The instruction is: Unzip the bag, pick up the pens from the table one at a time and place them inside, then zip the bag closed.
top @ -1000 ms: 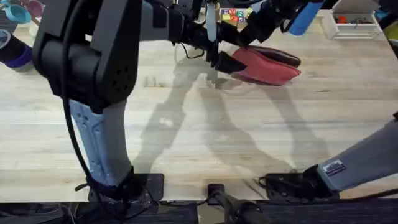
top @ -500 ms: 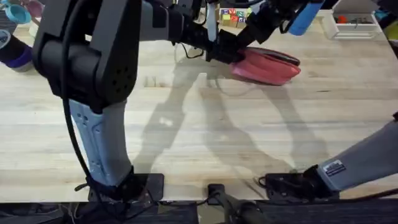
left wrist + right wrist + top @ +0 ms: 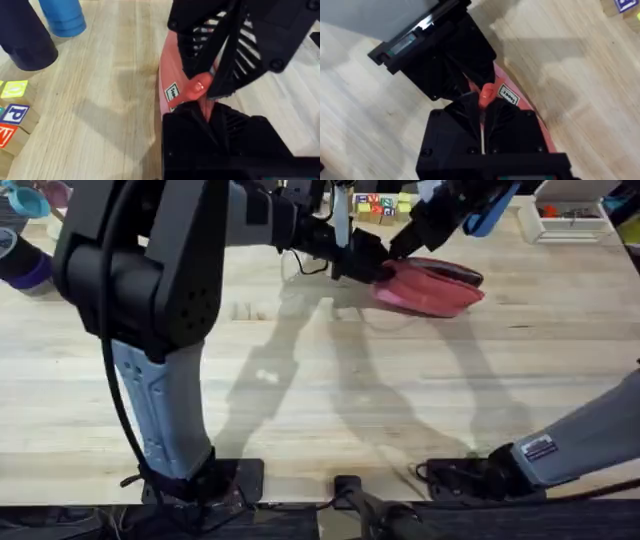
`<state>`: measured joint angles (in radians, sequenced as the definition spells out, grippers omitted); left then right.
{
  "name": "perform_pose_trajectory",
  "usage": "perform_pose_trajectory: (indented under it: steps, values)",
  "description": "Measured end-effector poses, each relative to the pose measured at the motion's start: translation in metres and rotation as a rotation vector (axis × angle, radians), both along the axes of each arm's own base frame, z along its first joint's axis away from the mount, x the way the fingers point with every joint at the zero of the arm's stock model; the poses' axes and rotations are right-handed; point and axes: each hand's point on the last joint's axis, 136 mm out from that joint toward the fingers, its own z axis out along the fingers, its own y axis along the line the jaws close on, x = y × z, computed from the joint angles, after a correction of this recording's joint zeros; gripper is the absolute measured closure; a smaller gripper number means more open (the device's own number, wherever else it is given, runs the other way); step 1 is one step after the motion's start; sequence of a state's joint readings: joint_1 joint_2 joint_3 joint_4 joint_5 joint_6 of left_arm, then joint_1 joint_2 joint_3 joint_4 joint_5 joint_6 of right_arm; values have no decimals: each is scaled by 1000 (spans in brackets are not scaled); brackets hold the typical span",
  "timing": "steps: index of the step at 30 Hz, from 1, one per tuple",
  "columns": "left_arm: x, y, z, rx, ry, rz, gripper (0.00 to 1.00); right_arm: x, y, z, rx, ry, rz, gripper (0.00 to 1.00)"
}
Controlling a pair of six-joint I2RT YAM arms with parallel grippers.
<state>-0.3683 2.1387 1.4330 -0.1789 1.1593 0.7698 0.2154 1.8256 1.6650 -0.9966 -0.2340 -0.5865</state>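
Note:
The coral-pink bag [image 3: 432,288] lies on the table [image 3: 300,380] at the far middle, its dark zipper [image 3: 455,273] along the top. My left gripper [image 3: 372,268] is shut on the bag's left end, where pink fabric [image 3: 172,75] shows between its black fingers [image 3: 235,132]. My right gripper [image 3: 398,252] meets it from above. It is shut on the pink zipper pull [image 3: 486,94], next to the bag's white label [image 3: 508,94]. The two grippers sit nearly tip to tip. The pens are out of view.
Lettered wooden blocks [image 3: 378,205] and a blue cylinder [image 3: 490,210] stand behind the bag. A white tray [image 3: 570,220] is at the far right and a dark purple cup [image 3: 20,265] at the far left. The near half of the table is bare wood.
My left gripper has moved slightly away from the camera and closed in on the bag's left end. My right gripper has shifted a little to the right over that end.

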Motion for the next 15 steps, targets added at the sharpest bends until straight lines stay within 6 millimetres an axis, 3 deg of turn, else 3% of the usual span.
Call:
perform_pose_trajectory:
  steps: [10, 15]
  values:
    - [-4, -5, 0, 1, 1, -12, 957, -3, -19, -1, 29, 35, -13, 967]
    - [-4, -4, -1, 7, 2, -8, 957, -3, -37, -2, 24, 44, -37, 967]
